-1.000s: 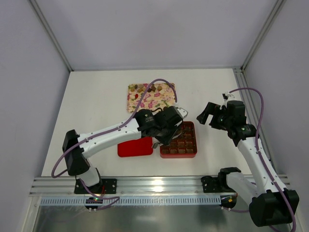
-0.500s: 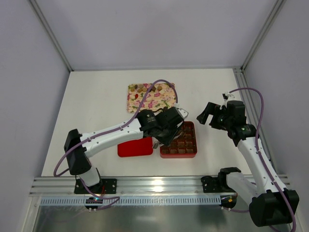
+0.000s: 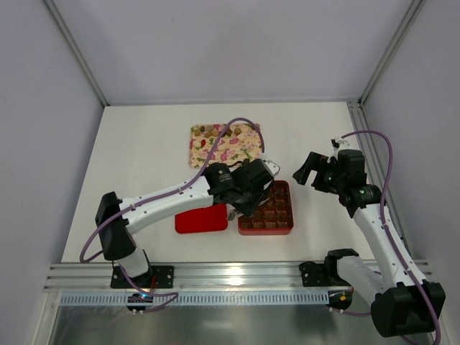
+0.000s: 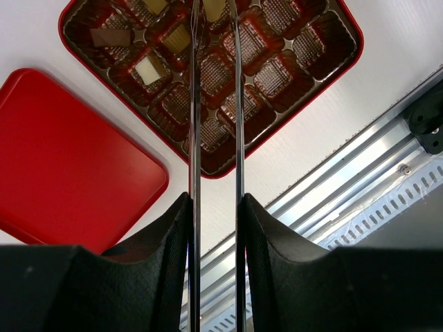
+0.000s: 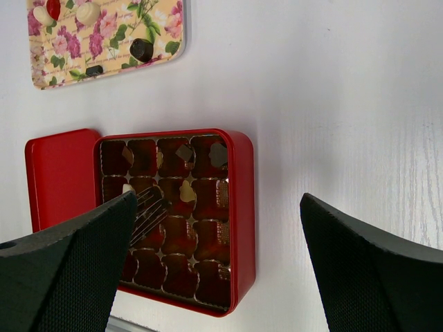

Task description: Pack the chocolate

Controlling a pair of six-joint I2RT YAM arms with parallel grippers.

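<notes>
With some chocolate (image 4: 147, 69) seated in the box (image 5: 243, 207) and more on the tray (image 5: 104, 50) beyond it, the left gripper (image 4: 215, 17), blades narrowly apart, perhaps around a pale piece (image 4: 214, 7), should open fully, then rise straight.

Top cam: high behind arm bases, looking down, whole tabletop (image 3: 144, 144). Left wrist: close above box (image 4: 277, 72), facing down. Right wrist: farther off, oblique, box plus tray (image 5: 118, 41). Box in all three.
</notes>
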